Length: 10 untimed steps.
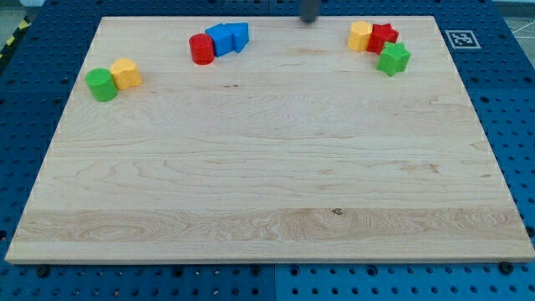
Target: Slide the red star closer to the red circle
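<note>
The red star (pixel 383 37) lies near the view's top right, between a yellow block (pixel 360 36) on its left and a green star (pixel 393 58) just below it. The red circle (pixel 201 49) stands at the view's top, left of centre, touching a blue block (pixel 221 40) with a blue triangular block (pixel 239 36) on its far side. My tip (pixel 308 20) is at the view's top edge, between the two groups, about a third of the way from the red star to the red circle. It touches no block.
A green circle (pixel 101 84) and a yellow block (pixel 126 73) sit together at the view's left. The wooden board (pixel 267 167) rests on a blue perforated table. A marker tag (pixel 460 38) lies off the board's top right corner.
</note>
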Each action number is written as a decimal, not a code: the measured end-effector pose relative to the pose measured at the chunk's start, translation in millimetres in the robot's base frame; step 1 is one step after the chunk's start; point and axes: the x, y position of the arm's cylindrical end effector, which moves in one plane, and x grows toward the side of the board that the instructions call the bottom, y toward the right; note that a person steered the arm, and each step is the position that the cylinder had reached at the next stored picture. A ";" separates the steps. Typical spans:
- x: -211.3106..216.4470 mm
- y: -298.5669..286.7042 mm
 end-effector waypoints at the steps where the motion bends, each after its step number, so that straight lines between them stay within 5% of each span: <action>1: -0.3 88.7; 3: 2.0 238.1; 5: 37.6 178.3; 10: 41.6 108.7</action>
